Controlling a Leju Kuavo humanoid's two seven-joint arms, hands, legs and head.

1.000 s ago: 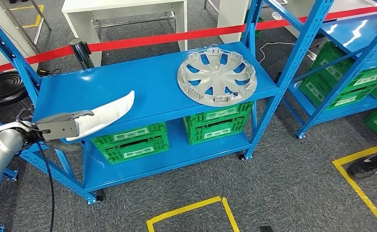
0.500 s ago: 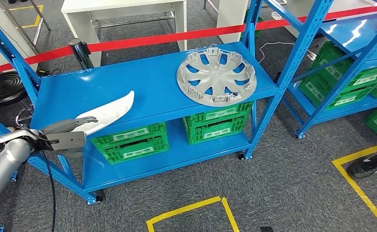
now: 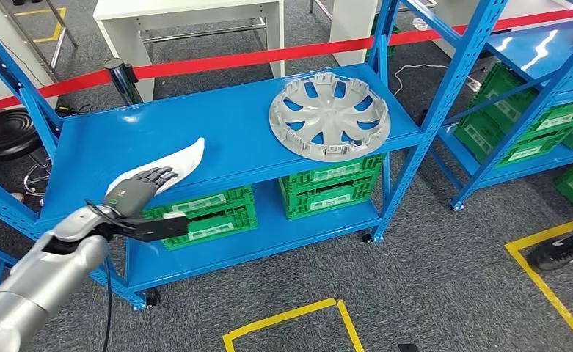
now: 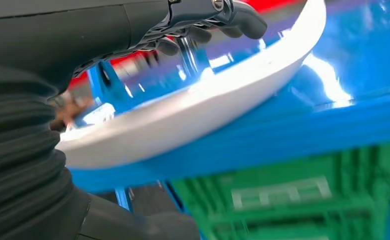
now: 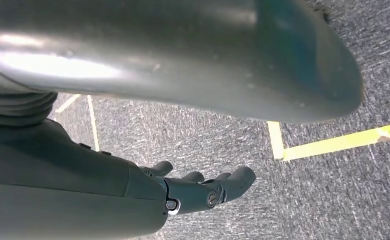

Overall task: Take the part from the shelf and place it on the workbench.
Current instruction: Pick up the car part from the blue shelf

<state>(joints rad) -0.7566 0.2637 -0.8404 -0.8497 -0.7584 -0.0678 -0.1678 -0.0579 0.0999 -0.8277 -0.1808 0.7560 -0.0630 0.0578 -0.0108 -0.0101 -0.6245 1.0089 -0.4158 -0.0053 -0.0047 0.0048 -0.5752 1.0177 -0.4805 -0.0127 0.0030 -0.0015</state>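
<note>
Under the left hand (image 3: 138, 187), whose fingers (image 4: 242, 20) lie spread over its near end without clasping, the white curved part (image 3: 180, 163) rests on the blue shelf (image 3: 254, 132); seemingly light, stiff, glossy and slippery, best clasped across its thin edge.

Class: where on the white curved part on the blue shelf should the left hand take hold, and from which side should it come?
Probably the near end of the white curved part, which overhangs the shelf front edge. Come from the front: left hand fingers over the top, thumb underneath.
</note>
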